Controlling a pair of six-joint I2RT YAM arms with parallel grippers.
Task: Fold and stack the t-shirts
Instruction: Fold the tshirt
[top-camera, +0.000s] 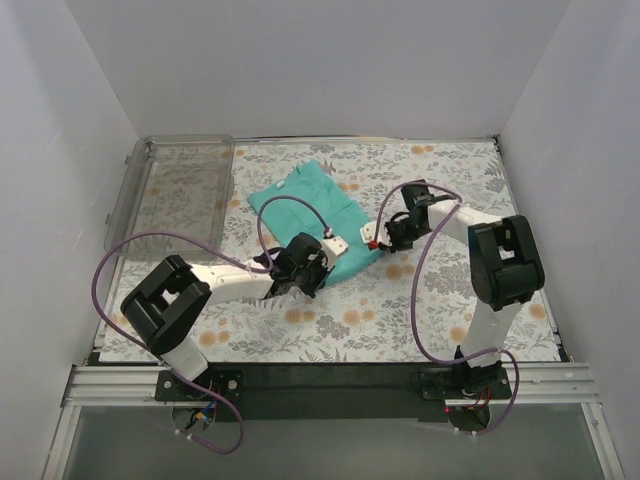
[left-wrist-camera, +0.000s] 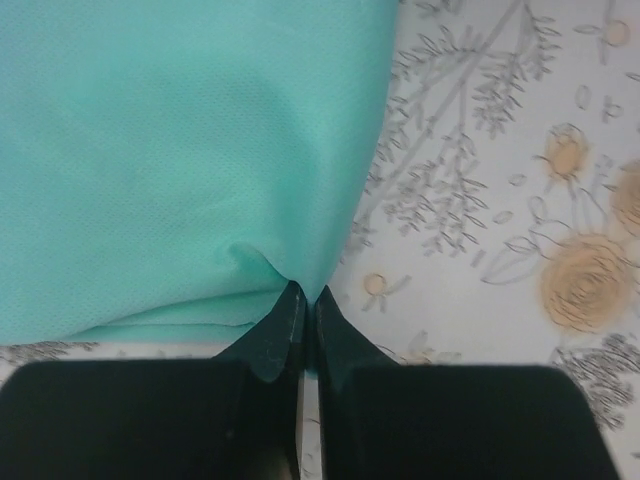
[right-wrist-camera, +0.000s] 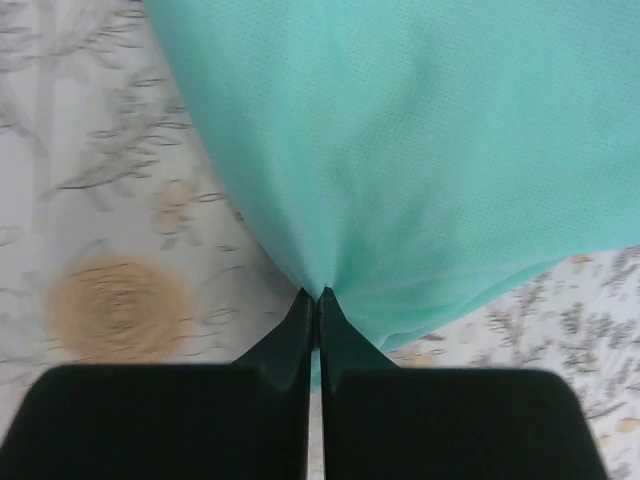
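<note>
A teal-green t-shirt (top-camera: 312, 208) lies partly folded in the middle of the floral table. My left gripper (top-camera: 312, 268) is shut on its near left edge; the left wrist view shows the black fingers (left-wrist-camera: 283, 330) pinching a pucker of the teal fabric (left-wrist-camera: 180, 150). My right gripper (top-camera: 378, 243) is shut on the shirt's near right corner; the right wrist view shows the fingers (right-wrist-camera: 300, 330) closed on the fabric (right-wrist-camera: 430, 150). Only one shirt shows.
A clear plastic bin (top-camera: 175, 185) stands at the far left of the table. White walls close in the back and both sides. The floral tablecloth (top-camera: 400, 300) covers the table to the black front rail (top-camera: 320, 380).
</note>
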